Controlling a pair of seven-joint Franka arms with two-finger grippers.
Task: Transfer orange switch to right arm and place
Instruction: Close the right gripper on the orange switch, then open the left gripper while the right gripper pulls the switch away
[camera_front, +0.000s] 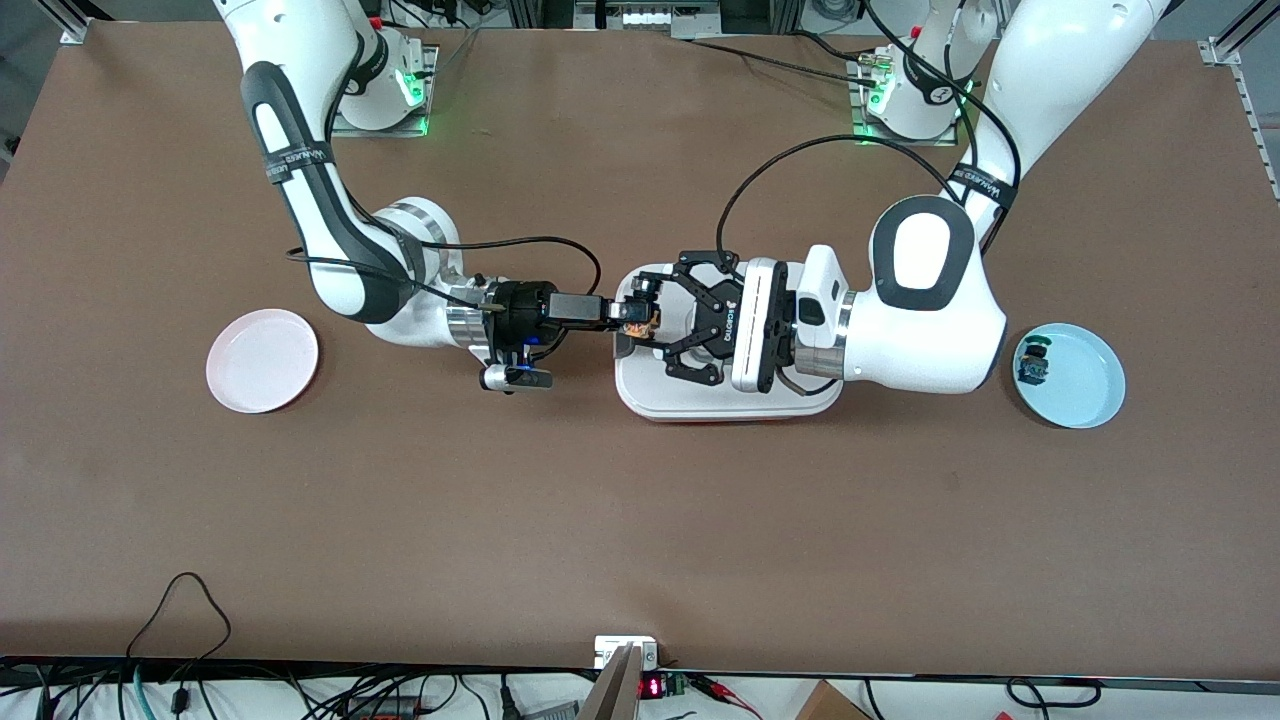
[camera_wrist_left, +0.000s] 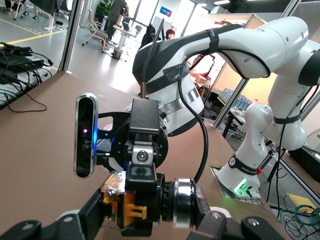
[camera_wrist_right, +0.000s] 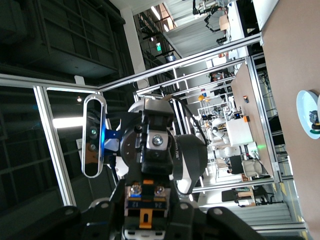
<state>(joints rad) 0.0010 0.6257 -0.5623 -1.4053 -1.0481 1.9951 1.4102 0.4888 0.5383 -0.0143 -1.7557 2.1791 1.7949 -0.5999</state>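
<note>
While both grippers meet over the white tray (camera_front: 640, 395), the switch (camera_front: 637, 322) sits clamped in the left gripper, with the right gripper's fingers still closing around it.

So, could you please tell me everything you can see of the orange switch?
The orange switch is a tiny black blocky part with orange on it, seemingly plastic, with metal screw terminals showing in the right wrist view. It is held in the air over the white tray, at its left-arm end, between the right tool and the left tool; the left appears closed on it, the right still closing.
</note>
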